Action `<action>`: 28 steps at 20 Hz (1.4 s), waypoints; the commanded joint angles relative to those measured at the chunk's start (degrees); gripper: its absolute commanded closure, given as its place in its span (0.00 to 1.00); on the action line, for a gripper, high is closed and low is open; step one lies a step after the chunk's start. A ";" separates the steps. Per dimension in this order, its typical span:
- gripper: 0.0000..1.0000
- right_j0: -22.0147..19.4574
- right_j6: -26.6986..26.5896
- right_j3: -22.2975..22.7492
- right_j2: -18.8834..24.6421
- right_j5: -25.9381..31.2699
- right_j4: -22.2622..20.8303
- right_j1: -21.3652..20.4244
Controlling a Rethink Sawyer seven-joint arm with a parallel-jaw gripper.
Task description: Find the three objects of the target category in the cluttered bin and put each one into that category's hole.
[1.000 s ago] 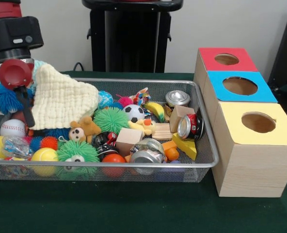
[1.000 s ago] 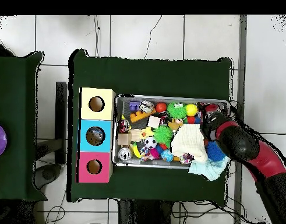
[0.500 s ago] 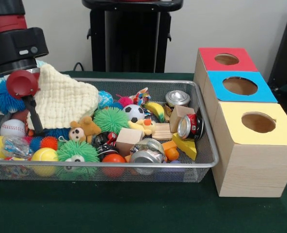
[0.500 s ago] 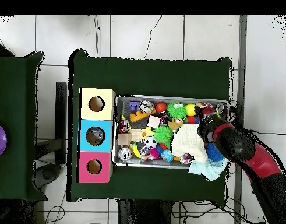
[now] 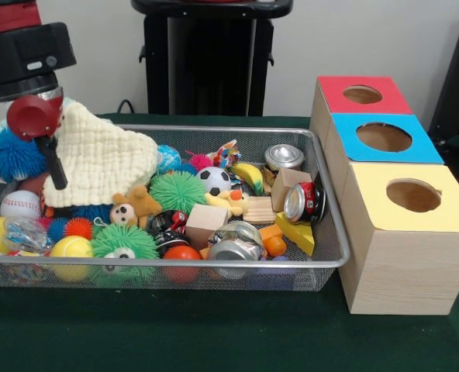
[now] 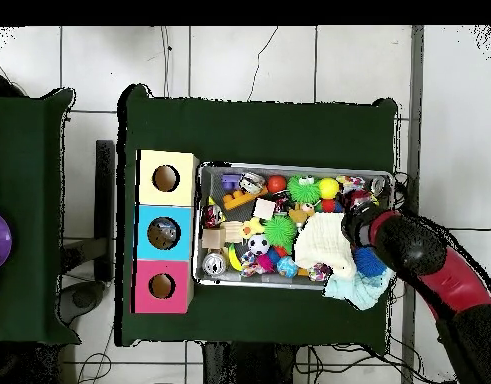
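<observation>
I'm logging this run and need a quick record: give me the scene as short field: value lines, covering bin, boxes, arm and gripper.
bin: wire mesh bin, full of mixed toys, cans, blocks
boxes: red box, blue box, yellow box in a row beside the bin, one round hole on top of each
cloth: cream cloth at the bin's arm end
arm: arm over that end
gripper: gripper by the cloth; open or shut not discernible

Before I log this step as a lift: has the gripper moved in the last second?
Yes. In the front view the gripper has shifted, its dark tip now against the cream knitted cloth instead of by the baseball.
</observation>
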 commanded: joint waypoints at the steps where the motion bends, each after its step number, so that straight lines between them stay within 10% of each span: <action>1: 1.00 8.19 22.60 7.22 -12.52 8.81 12.18 -11.04; 13: 1.00 18.43 26.25 6.24 -29.13 8.20 20.47 -11.73; 19: 1.00 4.69 -17.36 1.35 -15.92 11.06 0.14 -12.44; 28: 1.00 -6.01 -46.46 -3.95 5.54 16.03 -16.23 -10.16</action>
